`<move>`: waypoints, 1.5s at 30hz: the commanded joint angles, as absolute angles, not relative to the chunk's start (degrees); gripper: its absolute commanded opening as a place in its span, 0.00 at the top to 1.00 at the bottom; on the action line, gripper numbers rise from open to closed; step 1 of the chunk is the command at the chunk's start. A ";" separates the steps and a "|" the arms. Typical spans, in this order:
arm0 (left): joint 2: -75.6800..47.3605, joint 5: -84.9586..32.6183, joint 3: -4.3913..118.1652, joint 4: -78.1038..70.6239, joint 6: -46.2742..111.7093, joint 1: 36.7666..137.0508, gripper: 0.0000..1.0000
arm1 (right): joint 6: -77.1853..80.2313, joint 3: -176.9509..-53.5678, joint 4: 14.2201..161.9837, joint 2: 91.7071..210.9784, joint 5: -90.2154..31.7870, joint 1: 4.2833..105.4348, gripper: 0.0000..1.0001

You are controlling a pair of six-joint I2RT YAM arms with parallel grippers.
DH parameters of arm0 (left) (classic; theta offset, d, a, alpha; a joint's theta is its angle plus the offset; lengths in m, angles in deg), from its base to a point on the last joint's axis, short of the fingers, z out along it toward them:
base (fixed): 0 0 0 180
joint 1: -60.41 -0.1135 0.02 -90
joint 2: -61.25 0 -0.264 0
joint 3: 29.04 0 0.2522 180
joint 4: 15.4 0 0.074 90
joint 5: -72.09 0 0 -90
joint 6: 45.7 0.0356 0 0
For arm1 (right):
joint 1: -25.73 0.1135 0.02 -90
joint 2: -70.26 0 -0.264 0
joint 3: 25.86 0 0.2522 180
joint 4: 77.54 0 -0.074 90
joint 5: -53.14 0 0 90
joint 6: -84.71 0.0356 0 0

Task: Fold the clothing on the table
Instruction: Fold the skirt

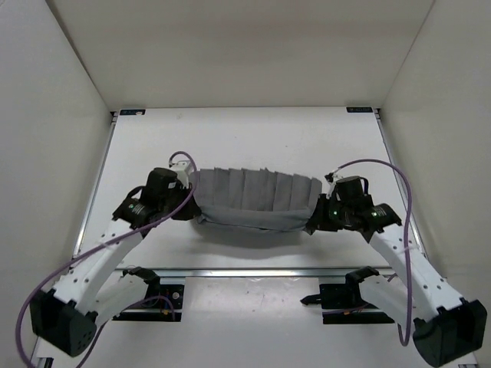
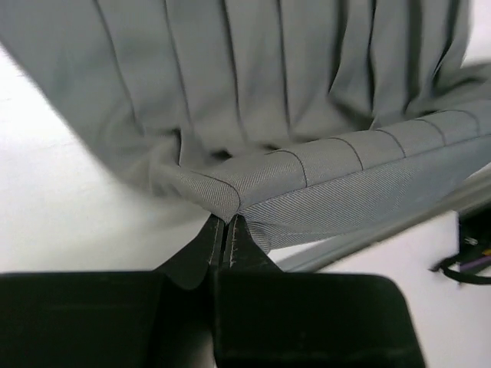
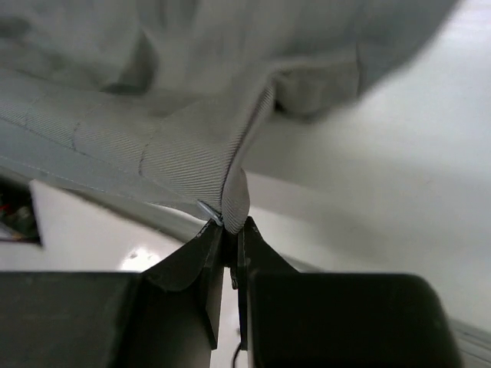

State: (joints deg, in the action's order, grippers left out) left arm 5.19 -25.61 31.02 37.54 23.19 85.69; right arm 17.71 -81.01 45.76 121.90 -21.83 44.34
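The clothing (image 1: 253, 198) is a dark grey pleated garment stretched between my two grippers above the white table (image 1: 230, 142). Its near edge sags toward the table while the pleated part hangs behind. My left gripper (image 1: 192, 201) is shut on the garment's left corner. In the left wrist view the black fingertips (image 2: 217, 230) pinch the corner of the clothing (image 2: 307, 176). My right gripper (image 1: 314, 215) is shut on the right corner. In the right wrist view a fold of the clothing (image 3: 192, 146) sits between the fingertips (image 3: 213, 236).
White walls enclose the table on three sides. A metal rail (image 1: 253, 271) runs along the near edge, with the arm bases (image 1: 153, 295) below it. Purple cables (image 1: 383, 165) loop off both arms. Black corner brackets (image 1: 130, 113) mark the far corners.
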 commanded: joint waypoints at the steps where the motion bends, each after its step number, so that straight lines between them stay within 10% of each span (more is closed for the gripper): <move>1: 12.55 -26.42 31.48 45.02 20.14 85.11 1.00 | 26.60 -81.03 44.49 115.89 -21.74 47.61 1.00; 20: -19.59 -30.83 44.83 32.38 21.62 75.88 1.00 | 15.45 -94.64 65.92 148.20 -8.91 33.91 0.97; 26: -29.70 -31.88 52.12 32.90 21.62 73.16 0.40 | 14.66 -101.76 69.09 158.32 -5.84 32.41 0.37; 28: -30.33 -31.89 55.37 32.47 22.58 72.98 0.08 | 13.96 -104.82 70.32 158.59 -6.53 32.15 0.28; 30: -30.51 -29.53 57.21 31.42 23.55 72.98 0.01 | 13.61 -106.06 71.38 157.81 -8.19 32.41 0.22; 36: -30.78 -28.72 60.49 31.68 24.96 74.47 0.02 | 11.94 -105.20 70.24 157.19 -11.36 33.37 0.22; 39: -29.11 -28.98 55.75 30.54 24.00 75.61 0.18 | 10.79 -101.07 68.22 155.44 -15.83 33.11 0.21; 45: -25.42 -24.17 47.74 30.26 22.15 78.69 0.95 | 11.41 -94.03 65.94 154.11 -18.58 29.08 0.18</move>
